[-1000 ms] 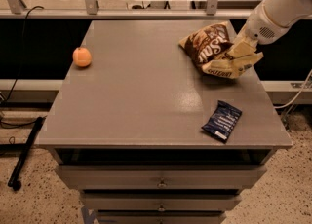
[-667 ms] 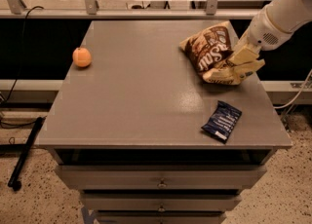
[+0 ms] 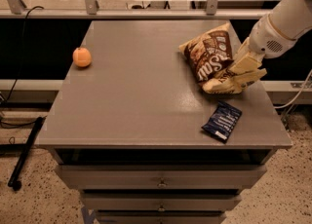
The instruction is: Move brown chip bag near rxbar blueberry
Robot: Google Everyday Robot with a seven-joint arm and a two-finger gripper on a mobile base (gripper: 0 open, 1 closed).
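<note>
The brown chip bag (image 3: 210, 53), dark brown and cream with white lettering, is at the right rear of the grey table (image 3: 136, 91). My gripper (image 3: 240, 74) comes in from the right on a white arm and is opening at the bag's right lower edge, its cream fingers (image 3: 246, 64) letting go of the bag. The rxbar blueberry (image 3: 223, 121), a small flat navy wrapper, lies near the table's front right edge, a short way below the bag and gripper.
An orange round fruit (image 3: 82, 57) sits at the table's left side. Drawers (image 3: 158, 181) are under the table front. A metal rail and glass barrier (image 3: 146, 4) run behind the table. A cable lies on the floor at left.
The gripper and the bag's lower edge have shifted slightly, with the bag dragged forward and tilted a bit. The blue bar and the orange fruit have not moved.
</note>
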